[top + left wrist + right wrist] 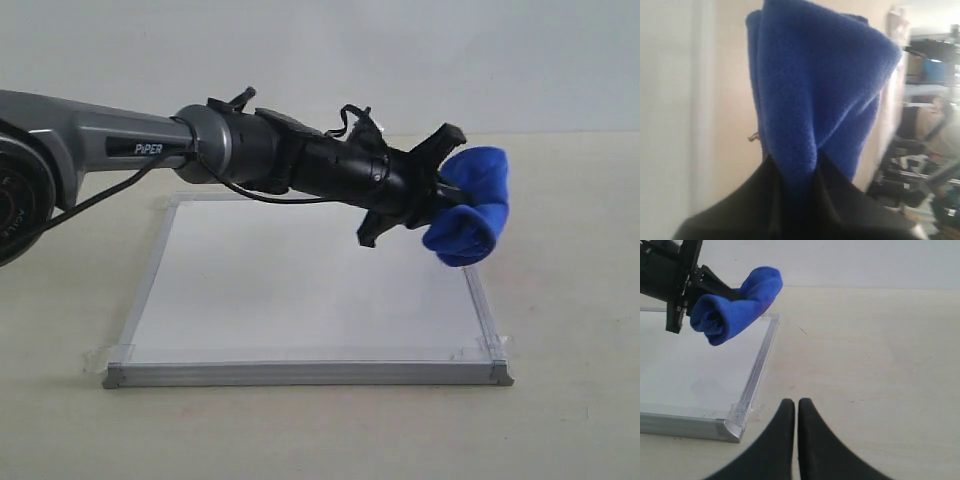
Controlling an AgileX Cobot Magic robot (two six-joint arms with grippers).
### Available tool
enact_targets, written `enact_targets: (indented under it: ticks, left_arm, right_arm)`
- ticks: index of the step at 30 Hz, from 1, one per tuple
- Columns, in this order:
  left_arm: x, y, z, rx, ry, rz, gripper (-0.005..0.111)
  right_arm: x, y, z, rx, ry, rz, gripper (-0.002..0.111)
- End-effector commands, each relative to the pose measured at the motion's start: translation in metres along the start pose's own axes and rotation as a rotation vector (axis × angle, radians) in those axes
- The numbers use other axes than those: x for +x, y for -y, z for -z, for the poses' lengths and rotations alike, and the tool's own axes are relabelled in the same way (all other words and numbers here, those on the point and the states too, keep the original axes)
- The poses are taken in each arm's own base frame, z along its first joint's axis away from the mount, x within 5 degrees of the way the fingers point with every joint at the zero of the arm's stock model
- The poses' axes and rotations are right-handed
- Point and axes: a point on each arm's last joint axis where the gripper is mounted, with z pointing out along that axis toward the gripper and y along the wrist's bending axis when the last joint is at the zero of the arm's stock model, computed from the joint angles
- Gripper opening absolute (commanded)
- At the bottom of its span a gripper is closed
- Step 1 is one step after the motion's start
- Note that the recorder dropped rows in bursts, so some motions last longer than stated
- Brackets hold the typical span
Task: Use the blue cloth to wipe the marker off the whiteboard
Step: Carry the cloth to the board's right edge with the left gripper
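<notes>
Left claw: the black left claw [452,205] is clamped on the bright royal-blue fuzzy microfibre cloth [472,208], which bulges out on both sides of the fingers as a thick soft roll.

Cloth position: it is held in the air, clear of the surface. It hangs over the far right part of the flat square whiteboard with the slim grey aluminium frame [300,300], close to the right-hand rail.

Right claw: the black right claw [796,405] has its two fingers drawn together with only a sliver between them and grips nothing. It hangs over the pale table [880,355], well short of the board's near right corner.

Marker: no red line shows on any part of the board in view. The strip under the left arm is hidden in the exterior view, so I cannot tell whether a trace lies there.

Stage: by my judgement the board looks clean or nearly so, and one checking pass may be all that is left.

Doing it well: lower the roll until it flattens against the board, and tilt the wrist so that only cloth touches, never the fingertips. Keep the grip firm and sweep with even pressure, stopping short of the frame rail. The clear tape [490,345] at the corners should keep the board from sliding.
</notes>
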Motion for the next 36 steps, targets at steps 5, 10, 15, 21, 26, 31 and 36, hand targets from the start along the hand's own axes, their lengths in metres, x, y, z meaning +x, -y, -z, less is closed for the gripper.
enact_targets:
  ticks: [5,10,15,21,26,31,36]
  left_arm:
    - [0.023,0.013,-0.014,0.081,0.003,-0.014,0.004]
    - [0.038,-0.003,-0.015,0.033,-0.008,-0.075,0.004]
    - [0.037,-0.015,0.008,-0.155,0.132,-0.183,0.004]
    - [0.031,-0.013,0.014,-0.23,0.244,-0.109,0.004]
    - [0.035,0.003,-0.003,-0.209,0.298,-0.026,0.004]
    - [0.032,0.012,-0.023,-0.162,0.329,0.037,0.004]
    - [0.032,0.006,-0.039,-0.135,0.296,0.054,0.004]
  right_arm:
    - [-0.001,0.0,0.0,0.002,0.013,0.001,0.0]
    - [-0.001,0.0,0.0,0.002,0.015,0.001,0.0]
    - [-0.001,0.0,0.0,0.002,0.015,0.001,0.0]
    - [-0.001,0.0,0.0,0.002,0.015,0.001,0.0]
    - [-0.001,0.0,0.0,0.002,0.015,0.001,0.0]
    - [-0.001,0.0,0.0,0.002,0.015,0.001,0.0]
    - [-0.001,0.0,0.0,0.002,0.015,0.001,0.0]
